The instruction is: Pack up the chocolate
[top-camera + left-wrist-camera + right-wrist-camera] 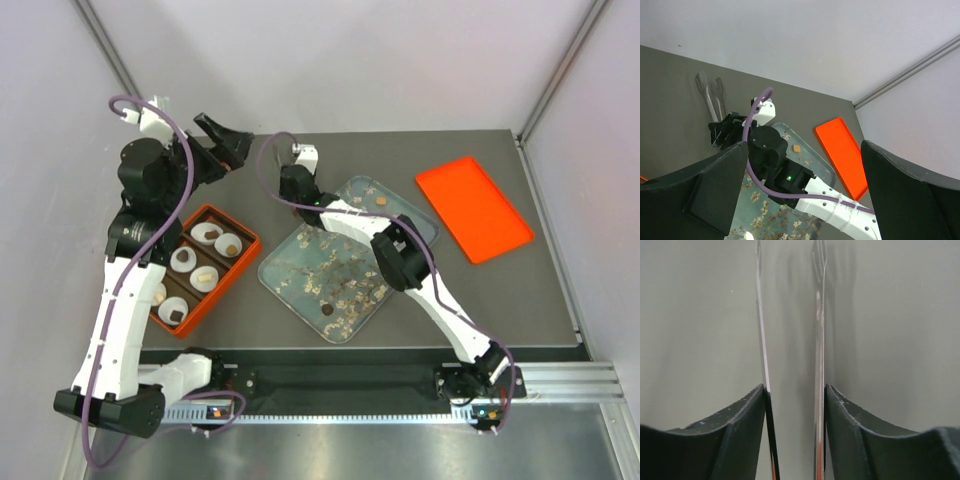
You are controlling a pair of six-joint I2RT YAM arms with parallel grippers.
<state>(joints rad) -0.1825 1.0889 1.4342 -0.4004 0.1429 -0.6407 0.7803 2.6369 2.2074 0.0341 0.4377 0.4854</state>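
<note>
Left tool (228, 140) gapes wide at eleven o'clock, right tool (794, 395) seemingly clamps clear tongs (819, 340), and chocolate (205, 275) sits in the orange box's (243, 262) paper cups (183, 260) at nine o'clock, one dark piece (327, 310) on the flowered tray (268, 270).

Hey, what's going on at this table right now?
Two robot arms are packing chocolates into an orange box. The right gripper holds clear tongs, empty at this moment, over bare table beside the tray. The left gripper is raised behind the box, open and holding nothing. Several paper cups in the box hold a piece; a few more lie on the tray.
</note>
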